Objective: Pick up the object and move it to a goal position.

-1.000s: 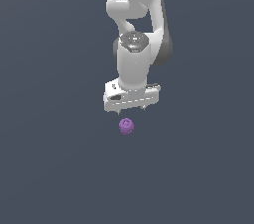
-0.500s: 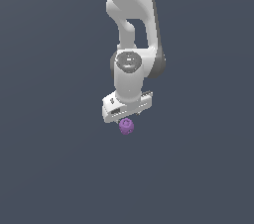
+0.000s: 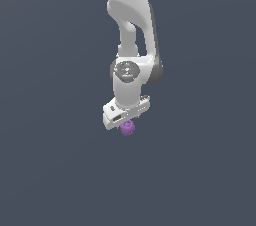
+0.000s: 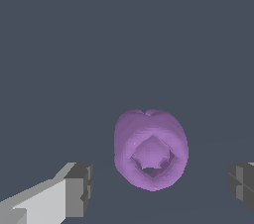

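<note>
The object (image 3: 127, 128) is a small purple lumpy ball lying on the dark grey floor, just under the white hand of my arm in the exterior view. In the wrist view the object (image 4: 151, 148) fills the middle and shows a square hollow on its top. My gripper (image 4: 158, 186) is open, with one dark finger pad (image 4: 79, 188) on each side of the ball and a clear gap to both. In the exterior view my gripper (image 3: 126, 124) sits low over the ball and hides its upper part.
A flat dark grey floor (image 3: 60, 170) spreads all around the ball with nothing else standing on it.
The arm has come down over the ball: the hand that hung a little above it one second ago now sits right over it, fingers on either side.
</note>
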Robot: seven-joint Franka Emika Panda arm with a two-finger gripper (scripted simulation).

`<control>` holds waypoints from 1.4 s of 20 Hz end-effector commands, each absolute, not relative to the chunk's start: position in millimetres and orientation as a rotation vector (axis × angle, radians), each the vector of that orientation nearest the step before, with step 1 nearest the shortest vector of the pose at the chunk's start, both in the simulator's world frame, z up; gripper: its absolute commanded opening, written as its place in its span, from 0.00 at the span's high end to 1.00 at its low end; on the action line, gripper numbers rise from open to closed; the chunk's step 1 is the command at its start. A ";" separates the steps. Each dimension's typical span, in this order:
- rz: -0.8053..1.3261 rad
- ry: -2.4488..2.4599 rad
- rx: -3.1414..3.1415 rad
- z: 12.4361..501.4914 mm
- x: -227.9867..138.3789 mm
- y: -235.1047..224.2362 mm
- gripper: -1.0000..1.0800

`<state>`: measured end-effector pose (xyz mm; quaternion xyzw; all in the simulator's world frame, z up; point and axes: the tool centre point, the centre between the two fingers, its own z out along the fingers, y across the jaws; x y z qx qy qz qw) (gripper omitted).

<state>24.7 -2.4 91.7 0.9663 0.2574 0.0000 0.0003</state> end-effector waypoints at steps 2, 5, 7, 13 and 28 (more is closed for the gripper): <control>0.000 0.826 3.031 89.5 25.0 -2.7 0.04; -0.001 0.819 3.033 88.5 24.7 -2.8 0.04; -0.001 0.820 3.033 83.7 24.6 -2.8 0.04; 0.000 0.824 3.032 53.7 23.6 -2.7 0.04; 0.000 0.826 3.031 39.4 24.8 -2.8 1.00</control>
